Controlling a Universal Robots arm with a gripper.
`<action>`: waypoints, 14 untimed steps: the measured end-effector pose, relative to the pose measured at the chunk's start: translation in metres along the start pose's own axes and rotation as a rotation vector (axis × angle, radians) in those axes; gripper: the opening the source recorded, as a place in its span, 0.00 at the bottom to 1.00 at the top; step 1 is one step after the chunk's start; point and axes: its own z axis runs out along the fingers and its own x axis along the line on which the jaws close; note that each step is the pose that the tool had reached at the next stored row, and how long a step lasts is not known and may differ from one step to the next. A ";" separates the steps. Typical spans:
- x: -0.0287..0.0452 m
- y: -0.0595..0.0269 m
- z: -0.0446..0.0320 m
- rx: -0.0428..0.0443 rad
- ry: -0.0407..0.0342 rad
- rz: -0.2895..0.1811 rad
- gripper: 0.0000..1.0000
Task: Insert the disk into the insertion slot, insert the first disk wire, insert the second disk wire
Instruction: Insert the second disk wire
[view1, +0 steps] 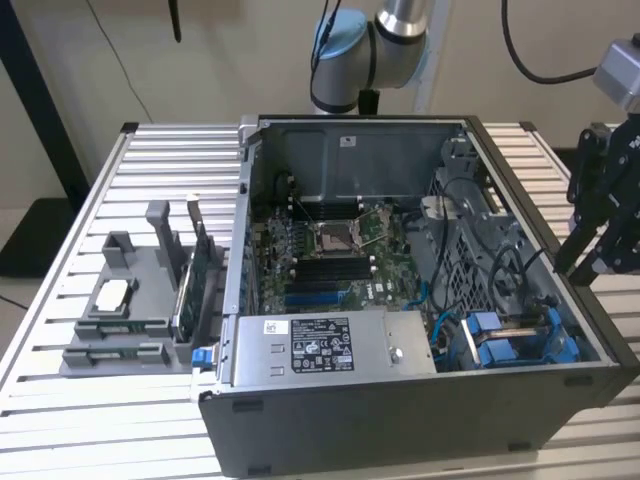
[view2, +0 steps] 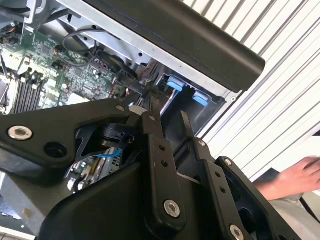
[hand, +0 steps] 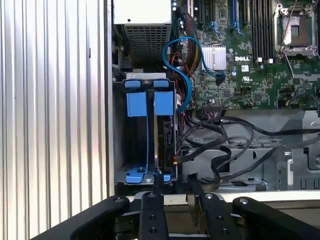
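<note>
The gripper (hand: 175, 181) hovers just outside the open computer case (view1: 420, 400), jaws parted and empty, near the insertion slot (hand: 140, 145) with its blue rails. What appears to be the disk (view1: 203, 354) — a blue carrier end is all that reads clearly — stands on edge in the slot, inside the case. By that reading the first step is already done; the disk wires come next.
</note>
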 end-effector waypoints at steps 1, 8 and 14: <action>-0.0001 -0.0013 -0.0002 -0.0009 -0.0040 0.000 0.33; -0.0005 -0.0031 -0.0004 -0.0092 -0.0121 -0.001 0.33; -0.0011 -0.0042 -0.0008 -0.0219 -0.0140 0.000 0.33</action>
